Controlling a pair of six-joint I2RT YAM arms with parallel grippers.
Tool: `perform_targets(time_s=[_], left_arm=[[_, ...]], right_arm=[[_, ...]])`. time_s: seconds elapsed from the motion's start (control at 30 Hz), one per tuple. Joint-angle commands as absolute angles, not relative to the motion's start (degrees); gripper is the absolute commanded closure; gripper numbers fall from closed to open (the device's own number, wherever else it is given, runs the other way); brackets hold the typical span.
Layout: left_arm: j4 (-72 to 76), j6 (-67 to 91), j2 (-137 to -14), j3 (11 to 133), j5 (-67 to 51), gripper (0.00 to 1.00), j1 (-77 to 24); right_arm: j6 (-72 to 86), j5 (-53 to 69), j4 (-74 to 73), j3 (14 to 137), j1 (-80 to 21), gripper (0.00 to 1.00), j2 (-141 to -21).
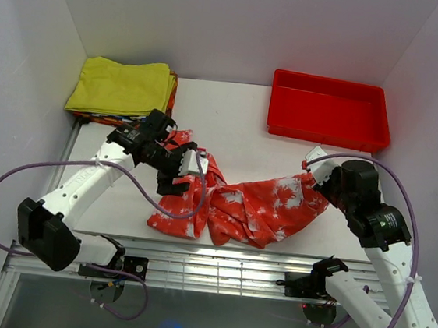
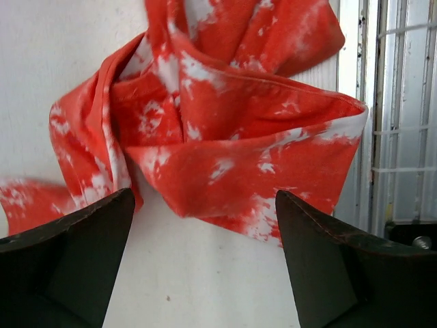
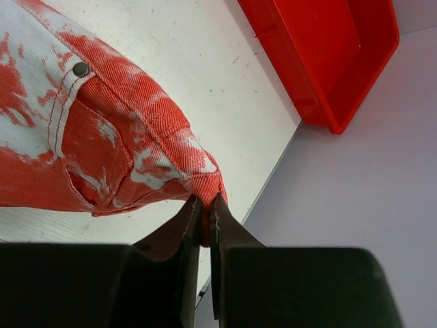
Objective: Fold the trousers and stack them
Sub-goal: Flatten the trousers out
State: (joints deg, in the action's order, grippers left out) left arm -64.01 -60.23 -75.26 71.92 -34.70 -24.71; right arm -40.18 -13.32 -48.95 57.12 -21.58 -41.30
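Note:
The trousers (image 1: pixel 257 207) lie crumpled on the white table near its front edge, red-orange with white blotches. Their legs are bunched at the left and the waist end reaches to the right. My left gripper (image 1: pixel 181 169) hovers over the bunched left end and is open. In the left wrist view its fingers (image 2: pixel 82 253) stand wide apart with only bare table between them, and the twisted cloth (image 2: pixel 218 137) lies just beyond the tips. My right gripper (image 3: pixel 207 203) is shut on a corner of the waistband (image 3: pixel 198 178), pinching it near the table's right side (image 1: pixel 312 172).
A red plastic tray (image 1: pixel 328 109) sits at the back right and also shows in the right wrist view (image 3: pixel 321 48). A folded yellow garment (image 1: pixel 121 87) tops a stack at the back left. The table's front edge with metal rails (image 1: pixel 216 262) is close to the trousers.

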Motion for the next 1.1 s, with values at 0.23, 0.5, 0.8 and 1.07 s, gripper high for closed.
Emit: perform_targets(time_s=[0.23, 0.5, 0.8, 1.07], left_arm=[[-54.5, -70.9, -79.9, 65.9, -24.5, 0.07, -37.3], [-54.1, -78.6, -81.9, 57.0, -15.6, 0.40, -38.2], [-67.6, -75.1, -63.1, 58.0, -12.5, 1.00, -23.3], [-61.3, -75.0, -54.1, 57.4, -8.9, 1.00, 2.9]], right_arm=[[-37.4, -12.8, -44.2, 58.7, -21.4, 0.92, -43.3], [-37.6, -15.2, -43.5, 58.3, -21.4, 0.92, -43.3], [-37.3, -19.9, -40.2, 54.9, -21.3, 0.92, -42.5], [-40.8, -25.5, -35.2, 53.2, -17.2, 0.92, -44.5]])
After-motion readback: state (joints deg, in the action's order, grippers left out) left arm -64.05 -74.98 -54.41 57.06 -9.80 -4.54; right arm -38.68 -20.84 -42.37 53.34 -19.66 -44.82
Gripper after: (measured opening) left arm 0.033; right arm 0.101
